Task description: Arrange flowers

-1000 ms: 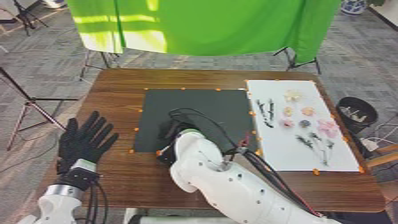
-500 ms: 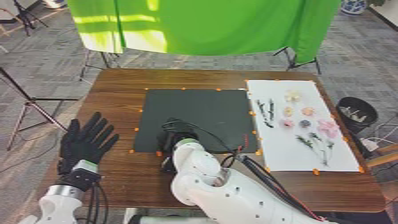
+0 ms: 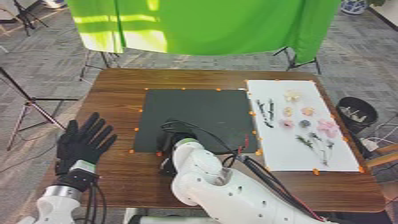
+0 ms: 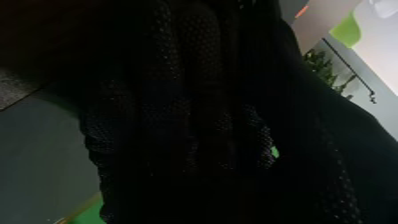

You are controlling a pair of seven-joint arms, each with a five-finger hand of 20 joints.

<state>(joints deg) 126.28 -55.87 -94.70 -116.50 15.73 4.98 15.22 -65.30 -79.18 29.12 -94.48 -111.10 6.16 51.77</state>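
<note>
1 left hand (image 3: 82, 144) spread, fingers straight; right hand (image 3: 174, 136) over black board (image 3: 200, 106), grip unclear

Stuff you see
Green cloth (image 3: 213, 27) hangs past the right hand (image 3: 176, 131), a bin (image 3: 357, 119) right of it, a tripod (image 3: 32, 101) left.

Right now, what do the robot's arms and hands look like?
Left arm and right arm: white, rounded; dark spots dot the right. Left hand and right hand: black gloves, green wrist patches. Black and red cables line the right arm.
</note>
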